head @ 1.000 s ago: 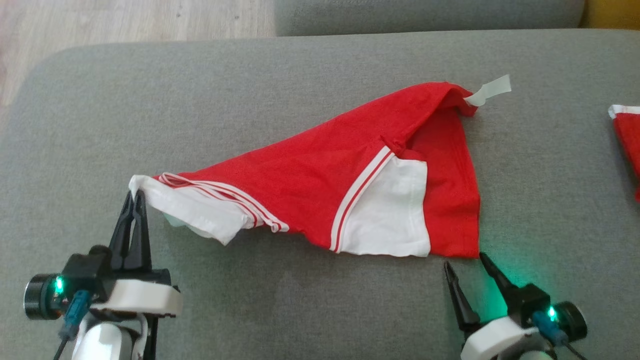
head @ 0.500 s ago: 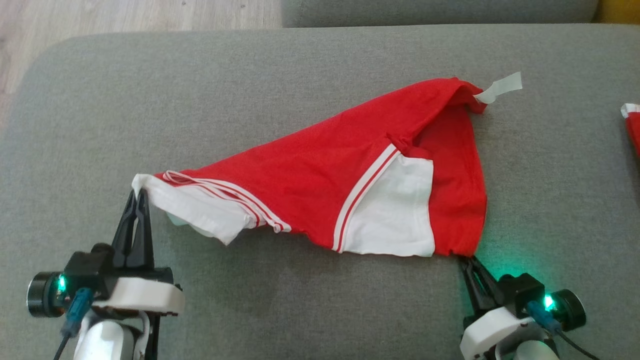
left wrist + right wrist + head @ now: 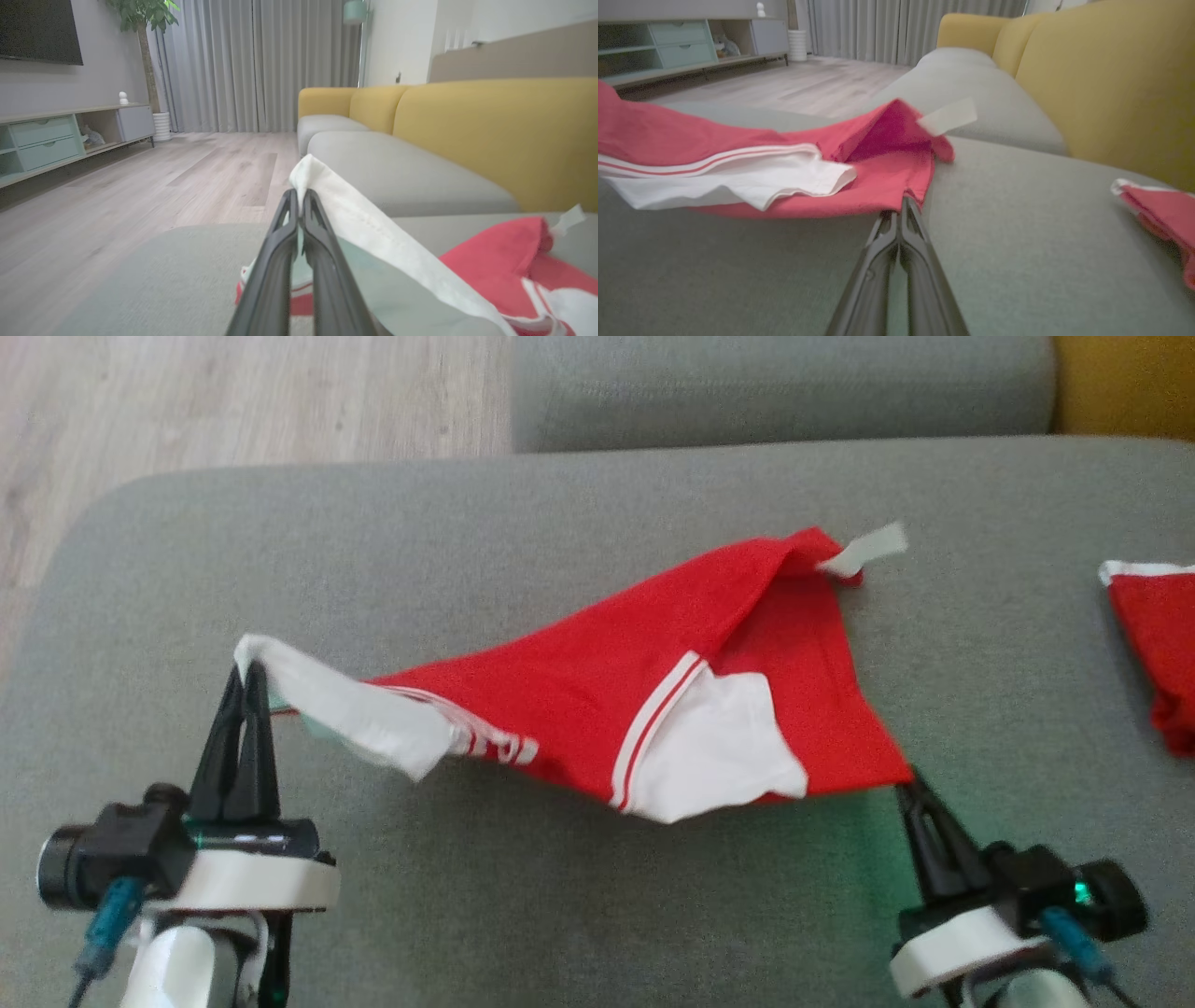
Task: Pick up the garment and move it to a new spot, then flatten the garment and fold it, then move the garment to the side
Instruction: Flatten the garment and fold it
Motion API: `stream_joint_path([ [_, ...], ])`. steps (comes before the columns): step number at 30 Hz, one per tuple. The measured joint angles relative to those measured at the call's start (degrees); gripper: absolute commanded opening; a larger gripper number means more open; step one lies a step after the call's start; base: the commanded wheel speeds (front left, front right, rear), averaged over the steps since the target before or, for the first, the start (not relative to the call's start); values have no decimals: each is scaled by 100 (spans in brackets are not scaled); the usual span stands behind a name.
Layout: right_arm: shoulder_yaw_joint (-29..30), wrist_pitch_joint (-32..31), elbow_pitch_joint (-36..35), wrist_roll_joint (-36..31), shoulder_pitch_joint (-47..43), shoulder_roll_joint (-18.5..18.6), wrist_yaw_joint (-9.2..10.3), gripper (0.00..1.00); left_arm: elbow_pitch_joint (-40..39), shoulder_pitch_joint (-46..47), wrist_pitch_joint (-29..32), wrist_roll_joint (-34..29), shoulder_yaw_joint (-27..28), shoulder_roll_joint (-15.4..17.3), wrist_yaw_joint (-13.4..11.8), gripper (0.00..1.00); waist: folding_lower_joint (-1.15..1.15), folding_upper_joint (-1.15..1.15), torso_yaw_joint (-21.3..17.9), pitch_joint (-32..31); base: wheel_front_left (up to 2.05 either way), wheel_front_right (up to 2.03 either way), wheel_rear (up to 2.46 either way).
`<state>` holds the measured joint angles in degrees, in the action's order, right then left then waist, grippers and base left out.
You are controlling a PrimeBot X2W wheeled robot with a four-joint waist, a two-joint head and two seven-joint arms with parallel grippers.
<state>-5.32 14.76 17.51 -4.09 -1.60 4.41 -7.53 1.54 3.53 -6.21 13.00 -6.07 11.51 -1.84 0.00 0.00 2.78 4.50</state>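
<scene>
At lower left the left gripper (image 3: 246,674) has its fingers clamped on the left end of the red-and-white garment (image 3: 579,709). The garment is stretched mid-frame, its near edge raised off the grey sofa cushion (image 3: 560,896). At lower right the right gripper (image 3: 907,791) pinches its corner. I'd say it is picked up; moving, flattening and folding remain.

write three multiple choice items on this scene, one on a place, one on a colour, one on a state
1. Where does the right claw hold the garment? A near right corner; B far tip; C middle.
2. The garment's colours? A blue, grey; B red, white; C yellow, black.
3. The left claw is? A wide open; B shut on the garment; C shut on nothing.
Key: 1 A, its tips pinch the red corner; 2 B, red cloth with white panels; 3 B, a white edge is pinched at its tips.
</scene>
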Motion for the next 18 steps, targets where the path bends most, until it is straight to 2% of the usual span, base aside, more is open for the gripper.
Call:
stream_joint_path([
  [4, 245, 0, -824, 37, -177, 34, 0, 0, -532, 2, 46, 383, 19, 3, 235, 0, 0, 0, -47, -249, 0, 0, 0],
  [8, 615, 1, -1757, 76, -205, 180, 0, 0, -1158, 201, 446, 940, 52, 5, 472, 0, -1, 0, -86, -445, 0, 0, 0],
  [12, 951, 2, -2590, 154, 85, 415, 0, 0, -1645, 1174, 928, 1362, 77, 105, 594, 0, 0, 0, -111, -546, 0, 0, 0],
  [14, 1042, 2, -2770, 141, 424, 573, 0, 0, -1704, 1821, 1180, 1491, 70, 145, 599, 0, 0, 0, -136, -601, 0, 0, 0],
  [15, 1000, 2, -2786, 137, 572, 673, 0, 0, -1683, 2105, 1351, 1556, 57, 155, 614, 0, 0, 0, -149, -636, 0, 0, 0],
  [16, 676, -155, -2777, 255, 698, 894, 0, 0, -1555, 2457, 1615, 1571, -16, 218, 642, 0, 0, 0, -166, -695, 0, 0, 0],
  [18, 259, -303, -2676, 458, 649, 1022, 0, 0, -1296, 2549, 1753, 1518, -119, 267, 647, 0, -1, 0, -163, -717, 0, 0, 0],
])
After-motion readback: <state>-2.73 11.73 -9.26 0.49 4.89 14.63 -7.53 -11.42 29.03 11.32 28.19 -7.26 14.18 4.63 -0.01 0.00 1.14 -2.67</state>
